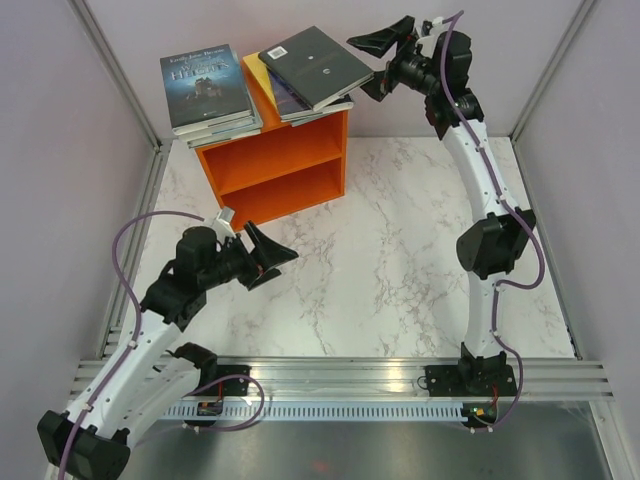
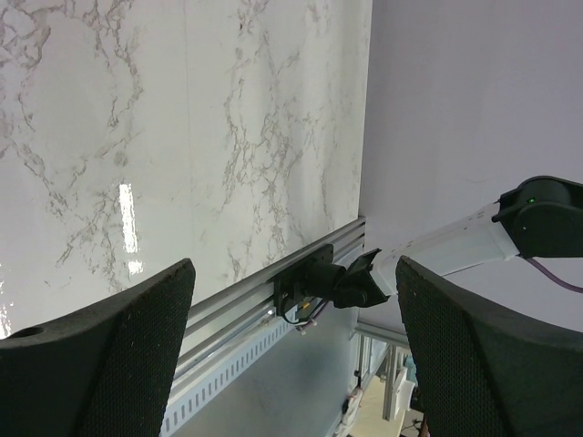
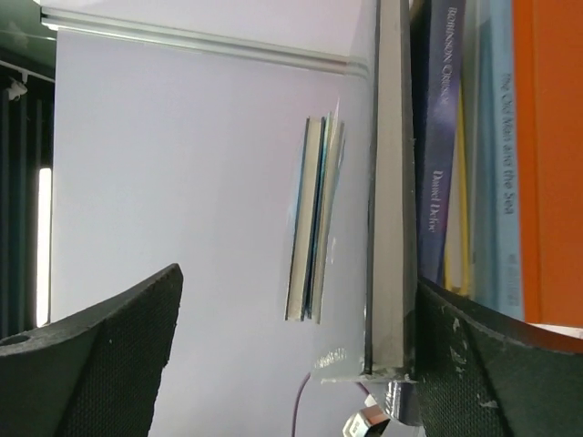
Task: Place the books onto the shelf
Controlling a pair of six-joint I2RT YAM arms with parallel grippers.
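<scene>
Right jaws gape around the rightward-pointing corner of the flat grey book (image 1: 318,66).

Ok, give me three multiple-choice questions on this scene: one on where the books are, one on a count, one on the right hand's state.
1. Where are the books on the shelf?
A in its lower compartment; B on its top; C in its upper compartment.
2. How many stacks of books are there?
A one; B two; C four.
3. The right hand is:
A open; B shut on a book; C out of view.

Answers:
1 B, since every book lies flat on the orange top.
2 B, since there is a left stack and a right stack.
3 A, since its fingers stand wide apart beside the right stack.
</scene>
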